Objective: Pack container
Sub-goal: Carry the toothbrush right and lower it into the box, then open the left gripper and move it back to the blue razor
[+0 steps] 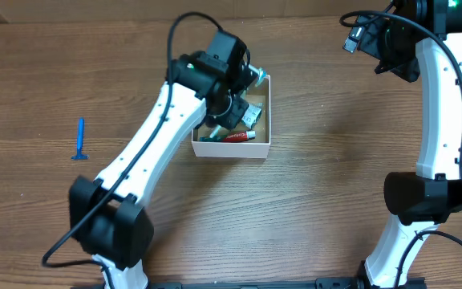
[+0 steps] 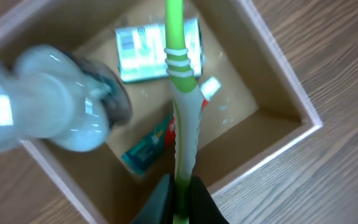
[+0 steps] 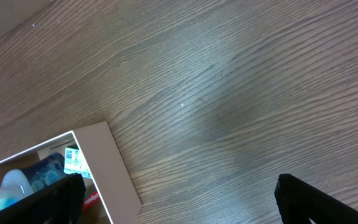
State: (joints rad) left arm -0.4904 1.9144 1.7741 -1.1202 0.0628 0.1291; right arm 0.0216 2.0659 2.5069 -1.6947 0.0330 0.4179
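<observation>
Worktop [image 1: 319, 201]: brown wood-grain surface, seen in all three views.
Blue razor [image 1: 79, 140]: lies flat at nine o'clock in the overhead view, well apart from everything else, with its handle toward twelve and its head toward six.
Green toothbrush [image 2: 185, 118]: runs from twelve to six in the left wrist view.
Red-and-teal tube [image 2: 145, 151]: crosses beneath it.
Green-and-white packet [image 2: 157, 50]: at twelve.
Pale bottle [image 2: 48, 106]: at nine, blurred.
</observation>
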